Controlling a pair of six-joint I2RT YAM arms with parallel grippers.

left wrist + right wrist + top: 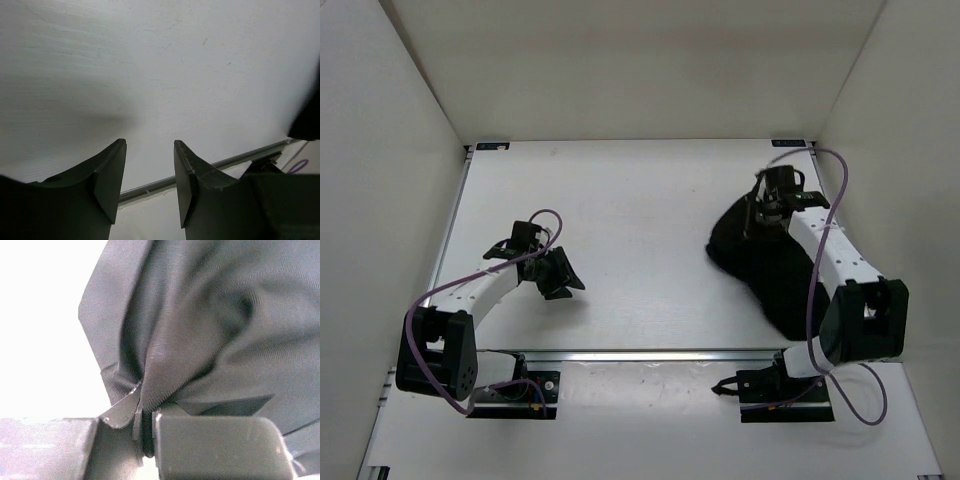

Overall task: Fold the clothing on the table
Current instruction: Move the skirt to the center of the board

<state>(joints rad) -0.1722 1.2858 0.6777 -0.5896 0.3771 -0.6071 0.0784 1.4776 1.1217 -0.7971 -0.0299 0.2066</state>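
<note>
Clothing [765, 265]: black, crumpled, in right hand [144, 427]

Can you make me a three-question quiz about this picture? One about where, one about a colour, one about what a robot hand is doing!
1. Where on the table is the clothing? A left side; B right side; C far left corner.
2. What colour is the clothing? A black; B red; C yellow.
3. The right gripper is: A open; B shut on the clothing; C holding a cup.
Answers: B, it lies by the right arm; A, the fabric looks black; B, it pinches a fold.
</note>
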